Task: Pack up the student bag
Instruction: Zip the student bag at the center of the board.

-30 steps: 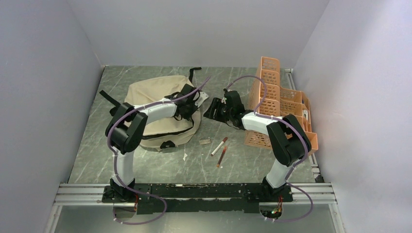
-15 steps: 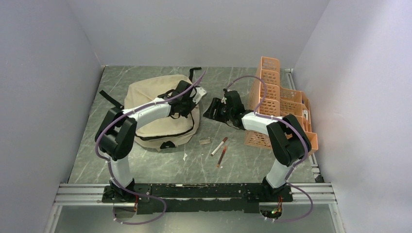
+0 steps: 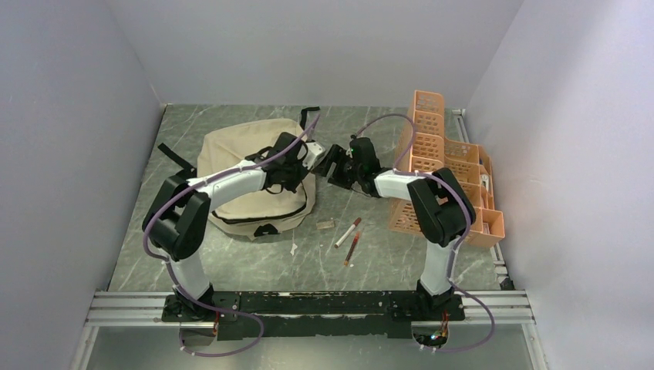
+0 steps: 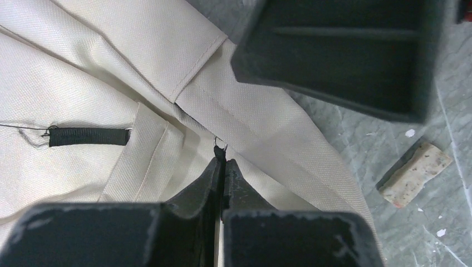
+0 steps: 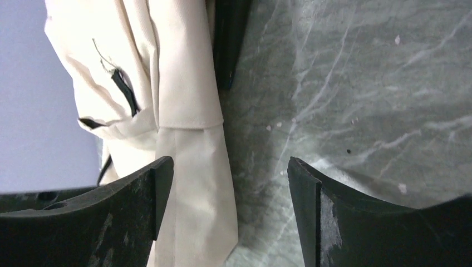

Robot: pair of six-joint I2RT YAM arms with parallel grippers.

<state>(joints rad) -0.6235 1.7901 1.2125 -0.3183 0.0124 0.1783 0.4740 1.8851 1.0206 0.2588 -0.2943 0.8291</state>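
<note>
Left half of the table (image 3: 154,254): student bag (image 3: 239,181), slumped flat, mouth not visibly open; at its right edge, left gripper (image 3: 299,163), jaws pressed together on what looks like the zipper pull (image 4: 220,146), with only a sliver pinched below the small ring; likely to slip free under a fast or skewed tug, or to drag the whole limp bag instead of running the zipper, with nothing pinning the fabric; just beside, right gripper (image 3: 335,163), jaws apart, bag's edge partly between them in the wrist view, closed on nothing; very near the left fingers, so at risk of knocking them, or of nipping a loose fold rather than a firm hem; further right and nearer the bases, eraser (image 3: 325,224) and two pens (image 3: 348,231) on bare table, easily swept aside by a dragged bag; far right, orange organizer (image 3: 443,166), close by the right arm, liable to be nudged on a wide swing.
</note>
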